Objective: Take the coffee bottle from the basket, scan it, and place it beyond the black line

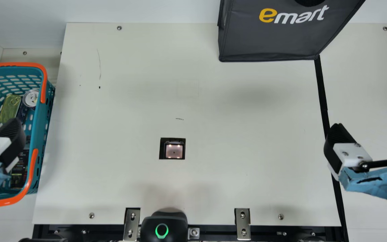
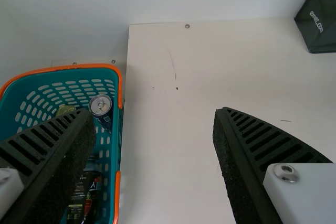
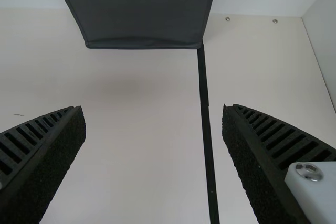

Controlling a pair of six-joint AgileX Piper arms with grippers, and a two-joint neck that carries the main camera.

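Two grippers, both released: left gripper (image 1: pixel 10 134) over the right side of one teal basket (image 1: pixel 41 124); right gripper (image 1: pixel 370 127) with one black line (image 1: pixel 323 94) between its parted fingers in the right wrist view. One coffee bottle (image 1: pixel 19 168) near the basket's front right corner — small print on its dark label. Farther back, one silver-topped can (image 1: pixel 30 98), one yellow-green tin (image 1: pixel 10 108). One grey bag (image 1: pixel 267 40) at the desk's (image 1: pixel 113 117) back edge — large white and orange-yellow lettering. One square scanner window (image 1: pixel 174 150) toward the desk's front edge.
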